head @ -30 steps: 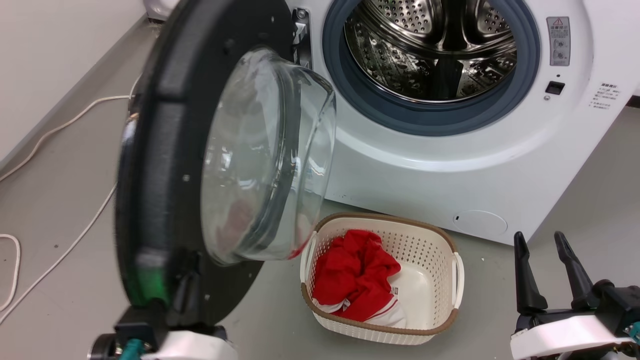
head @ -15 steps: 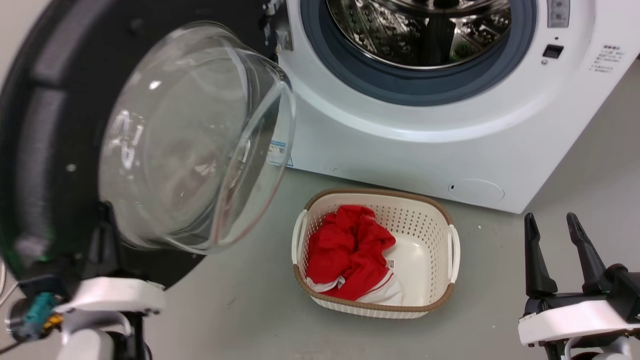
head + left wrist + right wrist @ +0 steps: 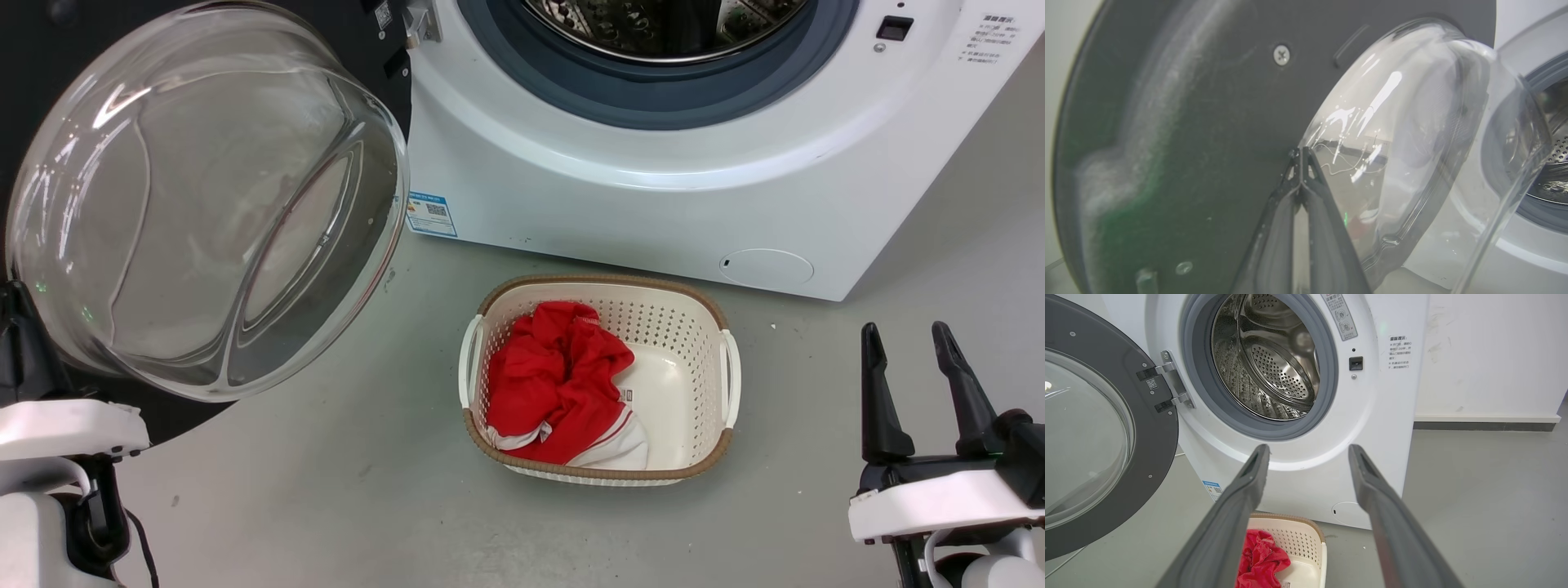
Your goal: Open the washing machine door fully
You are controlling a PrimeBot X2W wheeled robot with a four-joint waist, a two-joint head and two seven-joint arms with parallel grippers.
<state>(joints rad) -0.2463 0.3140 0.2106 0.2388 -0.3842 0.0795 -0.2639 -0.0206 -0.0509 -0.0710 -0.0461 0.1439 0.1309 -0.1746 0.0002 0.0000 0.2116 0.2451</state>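
Observation:
The washing machine [image 3: 637,204] stands with its steel drum exposed. Its door [image 3: 204,204], a black disc with a bulging glass bowl, hangs swung out to the left on its hinge [image 3: 1171,386]. In the left wrist view my left gripper [image 3: 1301,152] is shut with nothing between its fingers, and the tips rest against the door's dark inner face [image 3: 1188,122] beside the bowl's rim. One dark finger [image 3: 20,343] shows at the head view's left edge below the bowl. My right gripper [image 3: 904,327] is open and empty at the lower right, apart from the machine [image 3: 1372,416].
A white basket [image 3: 727,367] holding red cloth [image 3: 555,384] sits on the grey floor just in front of the machine, between my two arms. A white wall [image 3: 1486,355] runs behind the machine on its right.
The door has swung wider, away from the drum mouth, with my shut left gripper moving left along with it. The head camera has shifted too. My right gripper stays open.

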